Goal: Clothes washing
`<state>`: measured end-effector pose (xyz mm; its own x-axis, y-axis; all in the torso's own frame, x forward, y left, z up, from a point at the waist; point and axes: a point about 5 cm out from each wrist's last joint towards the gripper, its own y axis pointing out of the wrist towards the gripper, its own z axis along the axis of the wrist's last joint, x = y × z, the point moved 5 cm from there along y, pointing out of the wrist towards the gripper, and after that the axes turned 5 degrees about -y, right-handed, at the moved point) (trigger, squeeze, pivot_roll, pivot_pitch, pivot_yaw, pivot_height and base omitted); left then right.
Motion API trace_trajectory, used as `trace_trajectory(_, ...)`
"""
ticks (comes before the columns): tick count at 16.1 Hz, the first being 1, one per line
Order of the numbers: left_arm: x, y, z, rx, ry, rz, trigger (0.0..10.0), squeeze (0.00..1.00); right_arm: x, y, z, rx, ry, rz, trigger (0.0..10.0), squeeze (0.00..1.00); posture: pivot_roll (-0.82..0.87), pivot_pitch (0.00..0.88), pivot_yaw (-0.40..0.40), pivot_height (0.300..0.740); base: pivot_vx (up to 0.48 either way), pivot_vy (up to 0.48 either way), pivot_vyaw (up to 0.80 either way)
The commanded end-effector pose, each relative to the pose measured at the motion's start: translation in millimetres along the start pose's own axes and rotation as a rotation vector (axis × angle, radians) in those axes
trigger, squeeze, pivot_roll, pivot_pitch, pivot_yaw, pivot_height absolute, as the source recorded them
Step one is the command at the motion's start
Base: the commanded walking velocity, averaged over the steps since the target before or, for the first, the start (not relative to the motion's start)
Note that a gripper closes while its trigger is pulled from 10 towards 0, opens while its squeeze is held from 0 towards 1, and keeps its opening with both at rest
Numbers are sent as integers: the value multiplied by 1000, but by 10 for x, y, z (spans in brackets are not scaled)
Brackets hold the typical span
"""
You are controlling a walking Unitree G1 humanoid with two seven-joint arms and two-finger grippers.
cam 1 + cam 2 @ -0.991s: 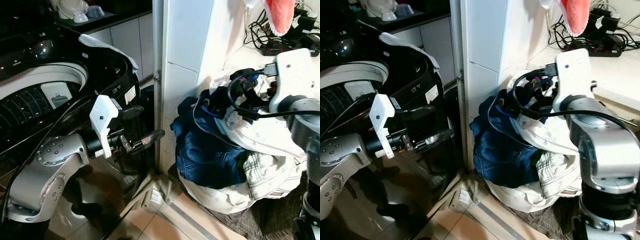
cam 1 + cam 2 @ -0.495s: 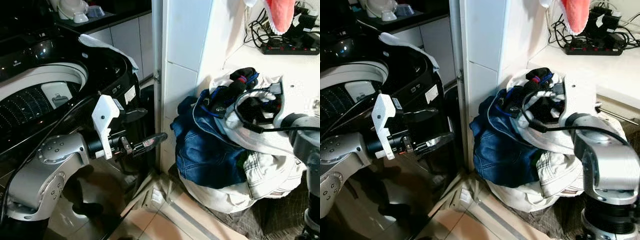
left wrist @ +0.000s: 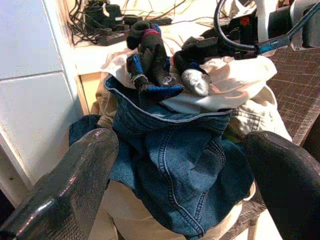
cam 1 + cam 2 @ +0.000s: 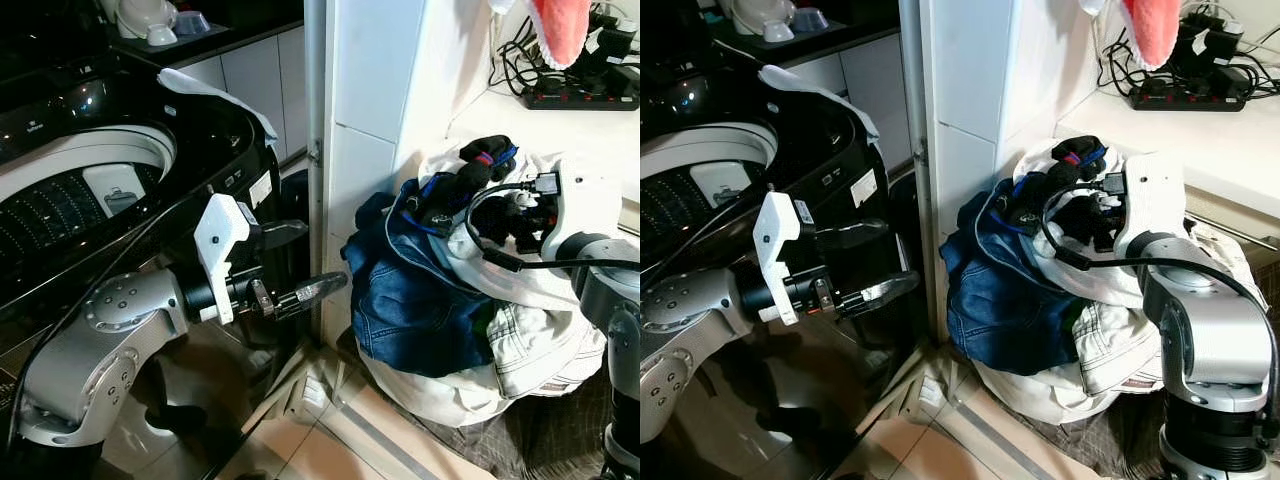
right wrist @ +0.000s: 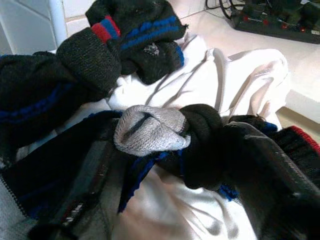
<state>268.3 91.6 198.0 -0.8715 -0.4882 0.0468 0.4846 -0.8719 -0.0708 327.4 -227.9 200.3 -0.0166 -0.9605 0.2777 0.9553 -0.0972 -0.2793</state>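
Right gripper point(image 5: 165, 150) was down on top of the laundry pile point(image 4: 480, 310), fingers point(image 5: 265, 165) parted around a dark sock with grey toe point(image 5: 150, 130), not clearly clamped yet. Step looked like picking socks off the heap; next it needed to close and lift, then carry to the washing machine point(image 4: 90, 180). Left gripper point(image 4: 290, 265) hovered spread apart and empty in front of the washer, pointing at the denim jeans point(image 4: 410, 300), well apart from them. Pile sat against the white wall point(image 4: 370, 100), beside the washer.
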Motion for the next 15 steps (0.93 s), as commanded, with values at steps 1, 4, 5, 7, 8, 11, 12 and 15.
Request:
trace_trajectory(1, 31, 4, 22, 0, 6, -15, 10000, 0, 25, 0, 7, -2, 11, -6, 0, 0, -18, 0, 20, 740, 0, 0, 0)
trace_trajectory(4, 32, -2, 19, -3, 8, -16, 10000, 0, 6, -49, 116, 1, 60, 20, 0, 0, -17, 0, 19, 740, 0, 0, 0)
trace_trajectory(5, 36, 3, 16, -2, 6, -17, 10000, 0, 17, -45, 107, -3, 45, 17, 0, 0, -18, 0, 19, 740, 0, 0, 0)
trace_trajectory(7, 40, 4, 6, -5, 9, -19, 10000, 0, 6, -38, 63, -16, 51, 18, 0, 0, -16, 0, 18, 740, 0, 0, 0)
trace_trajectory(8, 37, 3, 8, -3, 9, -17, 10000, 0, 4, -39, 62, -17, 56, 18, 0, 0, -14, 0, 16, 740, 0, 0, 0)
trace_trajectory(11, 26, -1, 7, -4, 12, -12, 10000, 0, 1, -42, 83, -15, 49, 24, 0, 0, -14, 0, 17, 740, 0, 0, 0)
trace_trajectory(12, 22, -1, 9, -4, 13, -10, 10000, 0, 1, -43, 91, -14, 35, 25, 0, 0, -13, 0, 16, 740, 0, 0, 0)
trace_trajectory(15, 8, -4, 4, -4, 14, -2, 10000, 0, -21, -54, 94, -13, 17, 36, 0, 0, -17, 0, 18, 740, 0, 0, 0)
